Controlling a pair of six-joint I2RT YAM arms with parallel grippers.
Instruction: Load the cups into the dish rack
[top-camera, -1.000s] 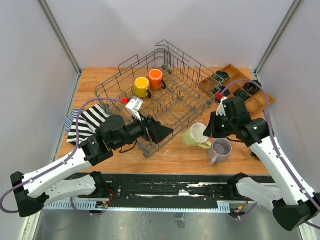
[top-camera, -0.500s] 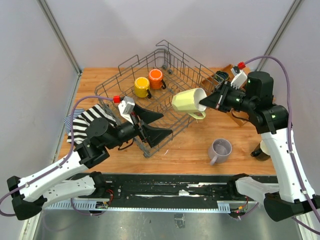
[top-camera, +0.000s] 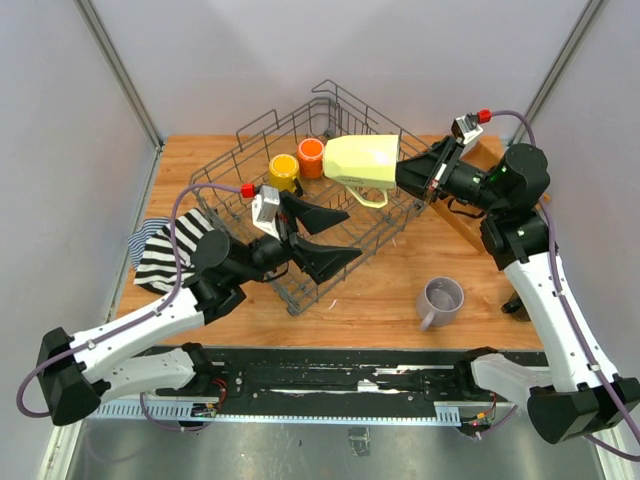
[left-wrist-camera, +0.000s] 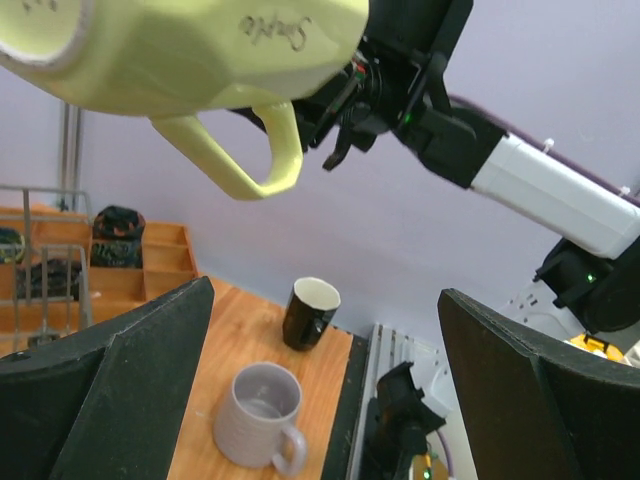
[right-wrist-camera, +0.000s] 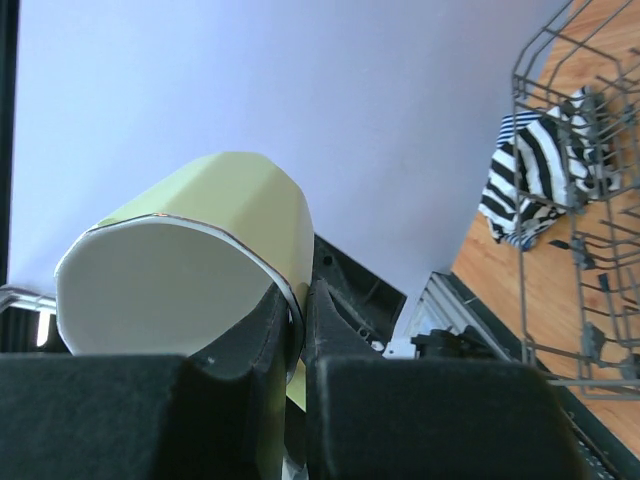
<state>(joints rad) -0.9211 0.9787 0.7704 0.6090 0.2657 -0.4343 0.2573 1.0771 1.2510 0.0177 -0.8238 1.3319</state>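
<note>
- Above the far side of the large grey wire dish rack (top-camera: 222, 165), the right claw (top-camera: 403, 178) is clamped on the rim of a pale cream-yellow handled mug (top-camera: 360, 158). One finger is inside the mouth and one outside.
- The mug hangs in the air on its side. Its base points away from the right claw and its handle hangs down.
- Past the mug's base and lower than the right claw, an orange mug (top-camera: 311, 157) and a yellow mug (top-camera: 283, 172) sit side by side in the rack.
- The left claw (top-camera: 352, 234) gapes wide and holds nothing. It is over the rack's near side, beneath the held mug.
- To the right of the left claw, a lavender-grey mug (top-camera: 440, 298) stands upright on the wooden table (top-camera: 370, 300).
- A black mug (left-wrist-camera: 308, 312) stands upright just beyond the lavender-grey one.
- To the left of the left claw, a black-and-white striped cloth (top-camera: 170, 250) lies beside the rack.
</note>
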